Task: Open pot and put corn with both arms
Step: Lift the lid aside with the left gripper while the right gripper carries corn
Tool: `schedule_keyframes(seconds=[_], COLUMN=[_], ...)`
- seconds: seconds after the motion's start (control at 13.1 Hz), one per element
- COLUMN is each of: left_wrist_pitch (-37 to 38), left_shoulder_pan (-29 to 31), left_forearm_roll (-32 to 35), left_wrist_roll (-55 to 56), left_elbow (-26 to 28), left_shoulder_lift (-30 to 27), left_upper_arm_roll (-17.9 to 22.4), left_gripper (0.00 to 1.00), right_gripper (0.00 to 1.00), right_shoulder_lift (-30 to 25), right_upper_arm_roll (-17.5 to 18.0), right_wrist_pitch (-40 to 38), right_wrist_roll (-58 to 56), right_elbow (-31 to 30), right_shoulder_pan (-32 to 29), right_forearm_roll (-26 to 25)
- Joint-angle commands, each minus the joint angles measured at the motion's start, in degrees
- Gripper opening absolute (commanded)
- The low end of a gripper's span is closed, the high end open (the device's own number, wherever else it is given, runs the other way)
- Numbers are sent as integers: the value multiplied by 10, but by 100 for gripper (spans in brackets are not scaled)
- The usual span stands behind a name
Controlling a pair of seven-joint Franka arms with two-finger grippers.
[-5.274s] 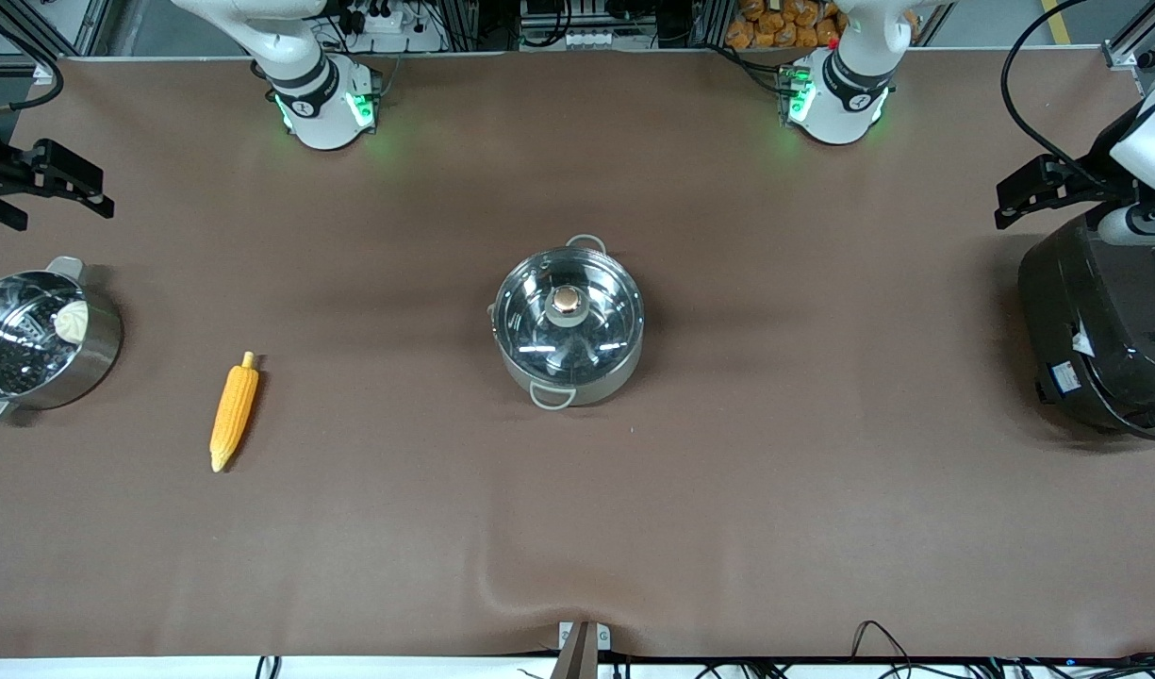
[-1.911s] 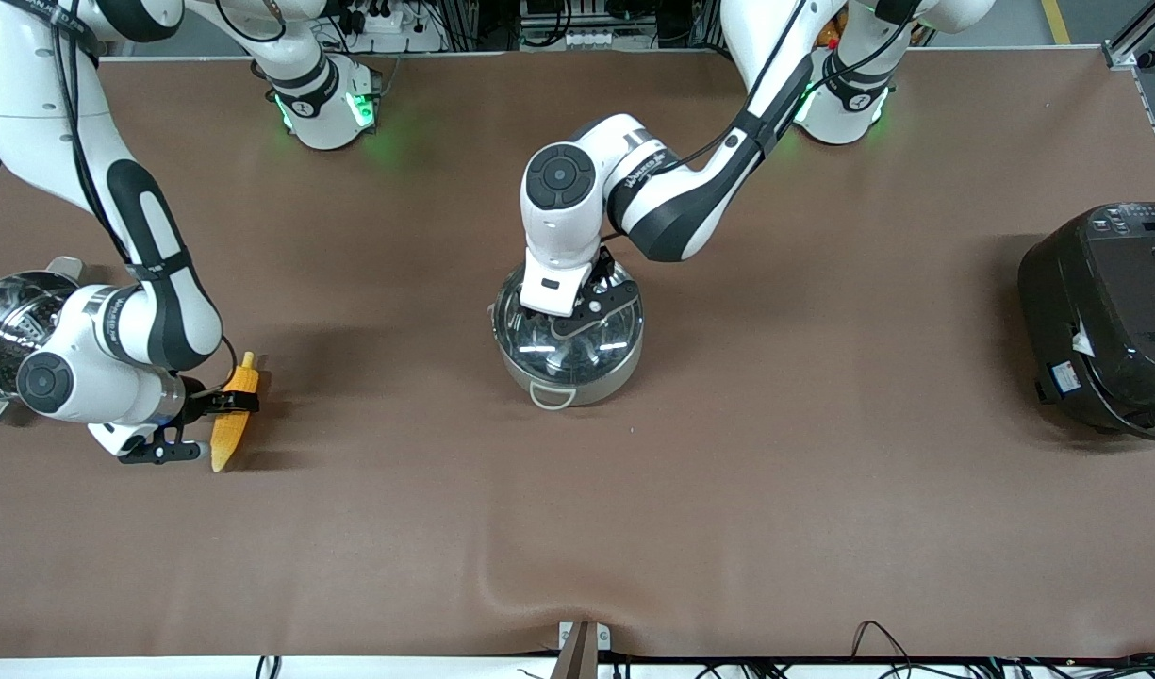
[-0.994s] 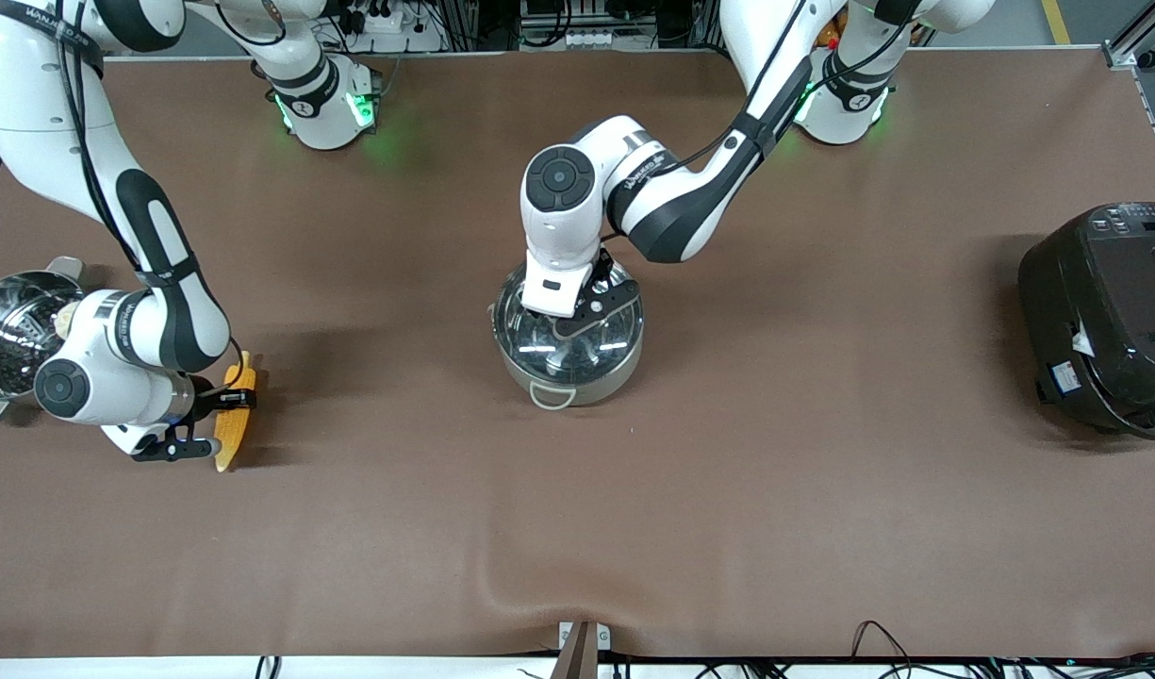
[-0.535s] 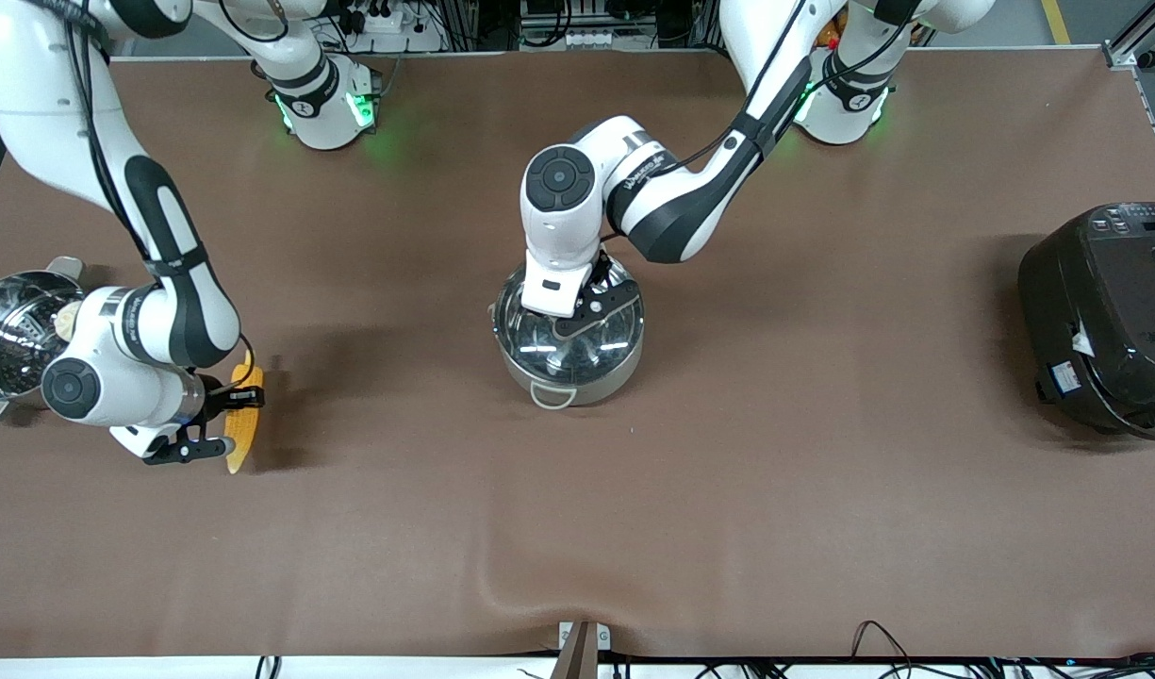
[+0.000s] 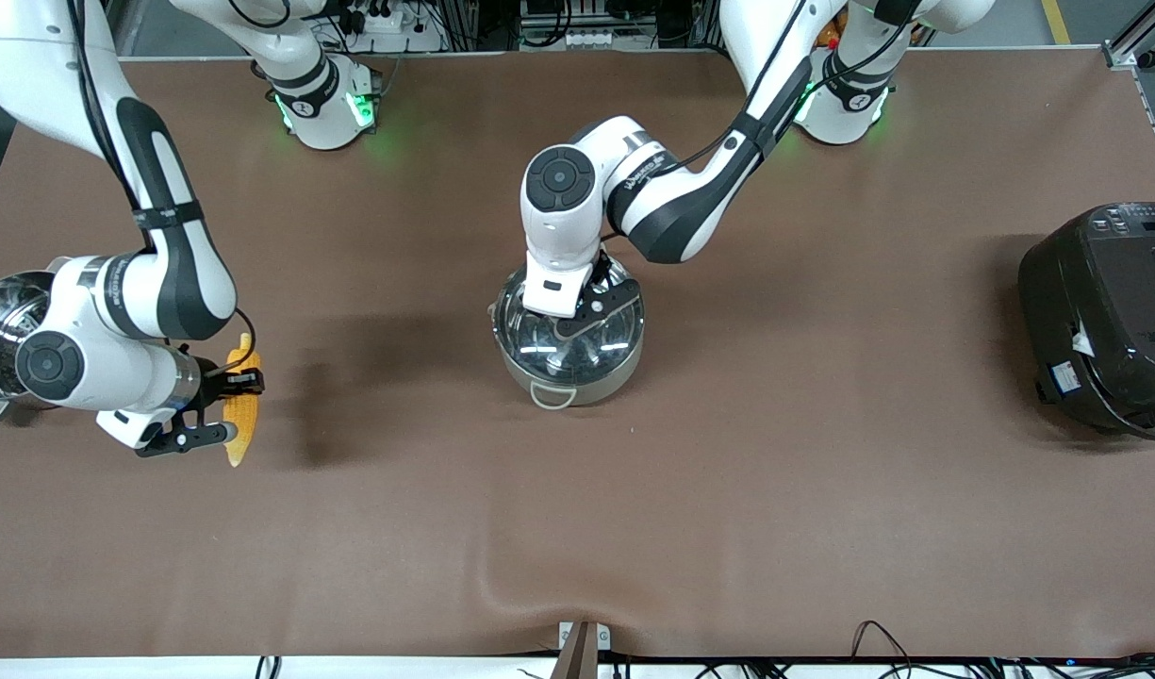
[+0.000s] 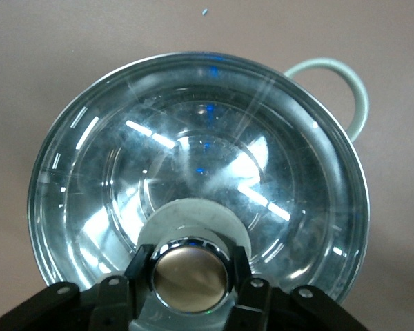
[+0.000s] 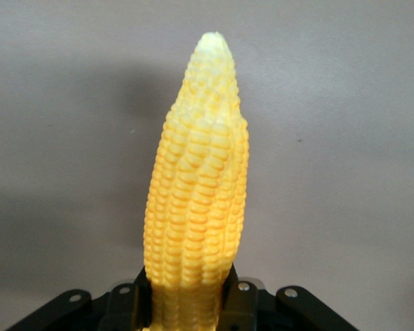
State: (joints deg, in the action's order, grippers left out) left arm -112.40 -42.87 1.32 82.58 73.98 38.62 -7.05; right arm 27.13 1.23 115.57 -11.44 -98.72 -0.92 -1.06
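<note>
Nearest you, your right gripper [image 5: 221, 407] is clamped on the corn [image 5: 240, 408], held above the table [image 5: 822, 490] toward the right arm's end, while mid-table your left gripper [image 5: 586, 304] pinches the copper knob [image 6: 190, 277] of the lid [image 6: 193, 172] on the pot [image 5: 569, 379].

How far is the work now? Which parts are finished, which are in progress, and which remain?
Done: both grasps. The right gripper is shut on the corn, lifted over the table at the right arm's end.

In hand: the left gripper is shut on the lid's knob, but the lid sits on the pot.

Left: lift the lid away, carry the corn over, and drop it in.
</note>
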Motion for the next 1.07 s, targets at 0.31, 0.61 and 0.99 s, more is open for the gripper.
schedule_keyframes(seconds=[0.31, 0.61, 0.99], left_wrist_pitch=[126, 121, 40], left_shoulder_pan=[67, 176, 300], left_forearm_roll=[12, 12, 11], left_wrist_roll=[-21, -195, -356], left_elbow=[20, 126, 253], left_shoulder_lift=[-129, -204, -221], left_upper_arm_roll=[4, 3, -1], left_gripper=[0, 0, 0], right_gripper=[0, 0, 0], right_shoulder_lift=[-38, -42, -48], right_upper_arm_roll=[4, 25, 147], right_wrist_pitch=[-61, -85, -177], right_wrist_roll=[40, 45, 57], right_elbow=[5, 8, 93], right_shoulder_pan=[44, 57, 58], right_forearm_roll=[1, 3, 4])
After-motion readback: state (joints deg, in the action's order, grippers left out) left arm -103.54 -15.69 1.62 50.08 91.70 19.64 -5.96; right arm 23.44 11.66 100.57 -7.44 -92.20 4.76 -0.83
